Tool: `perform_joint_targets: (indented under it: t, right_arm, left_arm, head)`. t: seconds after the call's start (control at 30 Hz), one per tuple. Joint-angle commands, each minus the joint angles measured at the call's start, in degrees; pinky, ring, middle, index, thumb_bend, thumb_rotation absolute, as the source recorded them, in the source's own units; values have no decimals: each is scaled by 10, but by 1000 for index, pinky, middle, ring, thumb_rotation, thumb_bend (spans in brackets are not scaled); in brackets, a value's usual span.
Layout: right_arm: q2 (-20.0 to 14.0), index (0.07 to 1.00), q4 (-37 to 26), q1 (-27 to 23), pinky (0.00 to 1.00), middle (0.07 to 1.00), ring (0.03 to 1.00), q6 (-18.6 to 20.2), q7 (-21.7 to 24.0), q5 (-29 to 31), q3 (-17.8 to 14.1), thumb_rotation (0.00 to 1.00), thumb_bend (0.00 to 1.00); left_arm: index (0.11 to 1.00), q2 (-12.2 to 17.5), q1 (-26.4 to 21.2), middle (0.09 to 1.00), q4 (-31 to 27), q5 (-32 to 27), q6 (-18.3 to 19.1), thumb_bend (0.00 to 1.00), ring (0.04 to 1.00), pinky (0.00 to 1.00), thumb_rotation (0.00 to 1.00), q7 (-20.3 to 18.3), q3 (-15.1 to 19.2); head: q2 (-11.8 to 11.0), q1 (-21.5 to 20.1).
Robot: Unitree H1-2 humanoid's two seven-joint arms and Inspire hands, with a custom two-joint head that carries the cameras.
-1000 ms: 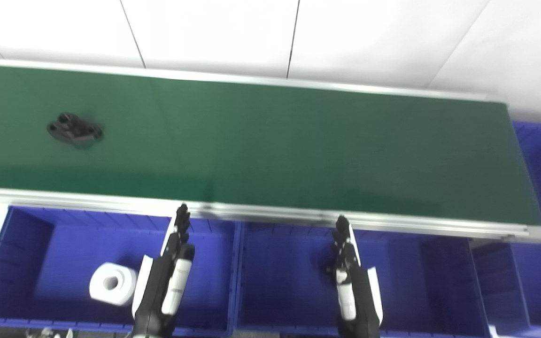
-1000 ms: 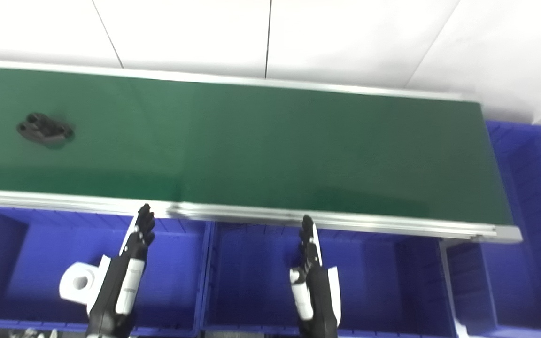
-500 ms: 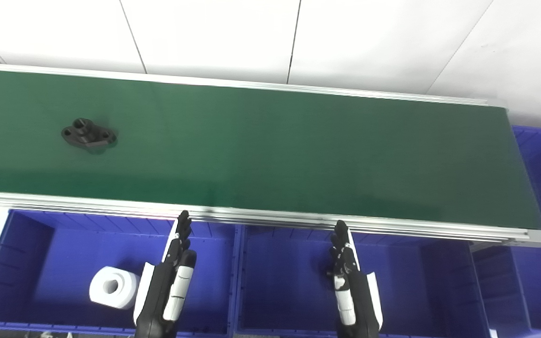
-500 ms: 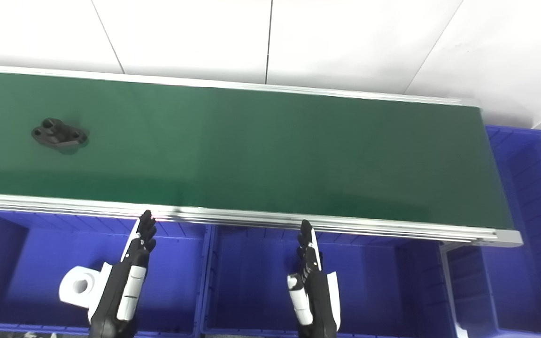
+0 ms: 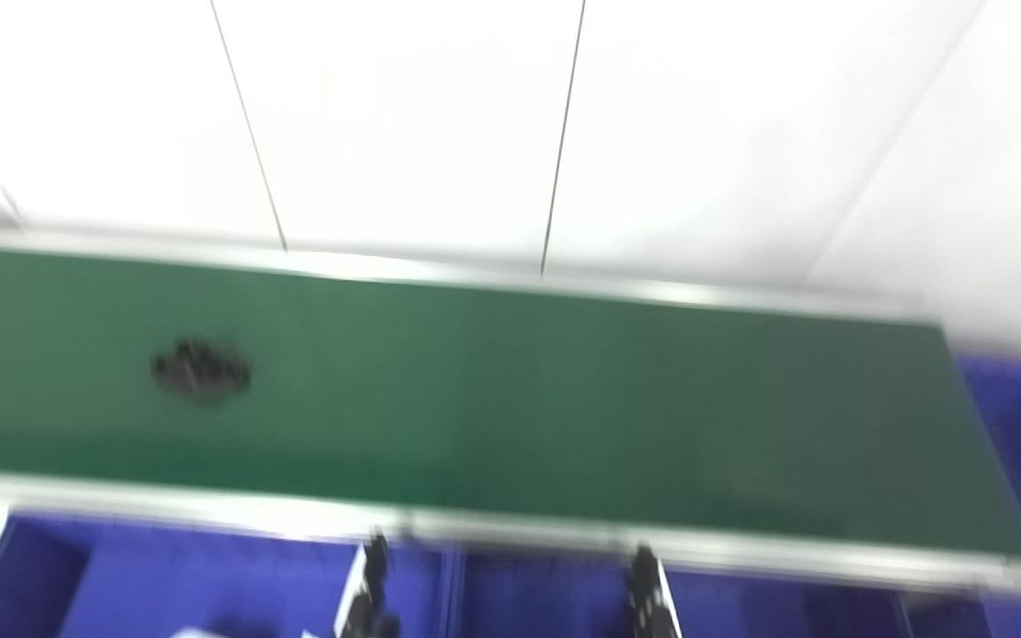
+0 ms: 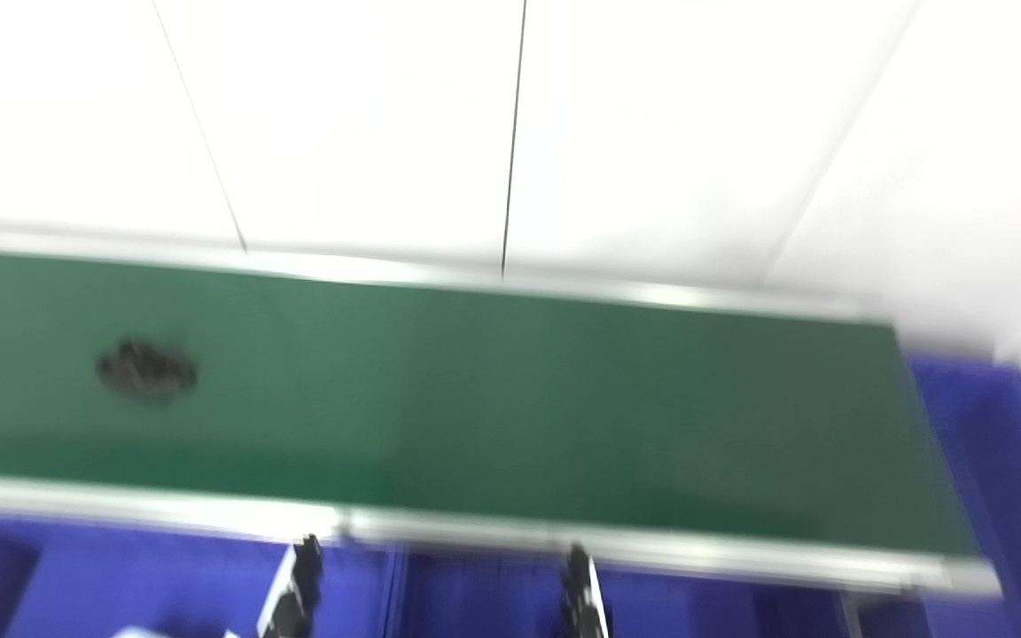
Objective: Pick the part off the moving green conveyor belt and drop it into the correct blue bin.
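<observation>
Both views are blurred. A small black part lies on the left part of the green conveyor belt, about midway across its width; it also shows in the right eye view. Only the fingertips of my left hand and my right hand show at the bottom edge. They point up toward the belt's near rail, over the blue bins. Both hold nothing and are far from the part.
A blue bin lies below the belt on the left, a second one beside it, and another at the belt's right end. A white wall stands behind the belt.
The camera has tilted up, so the whole picture has shifted down and blurred. The black part has ridden a little to the right along the belt. The hands stay over the bins.
</observation>
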Motion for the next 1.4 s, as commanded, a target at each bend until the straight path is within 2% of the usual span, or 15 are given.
perform_joint_targets:
  t: [0.0,0.23,0.33,0.57,0.67,0.77,0.8,0.83,0.97,1.0,1.03,1.1,1.2,1.27,1.37]
  right_arm:
    - [0,1000,-5,6,1000,1000,1000,-26,17,9,0,927,932]
    - [-12,1000,-13,7,1000,1000,1000,-24,41,31,-20,912,914]
    - [-16,1000,-16,8,1000,1000,1000,-24,48,33,-27,910,912]
    - [-18,1000,-32,14,1000,1000,1000,-18,56,37,-40,924,903]
    - [-27,1000,-39,16,1000,1000,1000,-17,66,37,-40,882,876]
    - [-25,1000,-61,22,1000,1000,1000,-9,58,12,-45,798,859]
    - [-20,1000,-82,26,1000,1000,1000,-7,50,-10,-49,783,857]
    - [-17,1000,-97,29,973,1000,975,-6,44,-25,-51,718,836]
    - [-5,1000,-192,35,911,989,925,17,37,-98,-51,629,864]
    - [-5,1000,-211,32,904,986,922,25,41,-111,-50,625,863]
    - [-5,1000,-231,27,878,970,909,34,45,-120,-47,594,875]
    - [-1,1000,-262,9,842,942,882,51,53,-140,-44,538,898]
    - [7,1000,-295,-20,819,922,877,87,64,-170,-38,468,906]
    - [17,997,-310,-52,810,929,877,129,74,-178,-34,421,887]
    - [24,983,-325,-105,801,953,882,201,95,-212,-33,418,888]
  left_arm:
    - [1000,-21,1,1000,1,22,-30,529,995,1000,1000,18,-7]
    - [1000,-33,1,1000,7,40,-21,557,997,1000,1000,27,-24]
    - [1000,-35,3,1000,5,56,-17,573,994,1000,1000,30,-30]
    - [1000,-46,9,1000,-5,80,-1,543,986,1000,1000,35,-44]
    - [1000,-43,13,1000,-19,81,17,561,990,1000,1000,28,-49]
    - [1000,-38,17,1000,-34,82,29,572,979,1000,1000,27,-52]
    - [1000,-38,18,1000,-38,82,30,574,977,1000,1000,29,-51]
    - [1000,-38,19,998,-41,82,31,560,965,1000,1000,31,-51]
    - [1000,-33,21,1000,-63,68,39,563,967,1000,1000,28,-48]
    - [1000,-32,21,1000,-67,66,42,563,968,1000,1000,25,-48]
    - [1000,-29,21,1000,-76,64,49,581,974,1000,1000,21,-48]
    - [1000,-20,19,1000,-92,69,68,601,978,999,1000,14,-48]
    - [1000,-8,14,1000,-107,63,85,595,987,984,1000,5,-44]
    - [1000,0,10,1000,-107,51,75,540,995,995,1000,1,-41]
    - [1000,3,9,1000,-109,51,78,529,990,993,999,0,-39]
  head:
    - [0,9]
    - [5,53]
    - [-2,65]
    - [14,95]
    - [23,96]
    - [34,93]
    - [45,90]
    - [45,90]
    - [88,73]
    - [88,73]
    - [103,69]
    - [113,59]
    - [117,48]
    - [118,41]
    - [117,39]
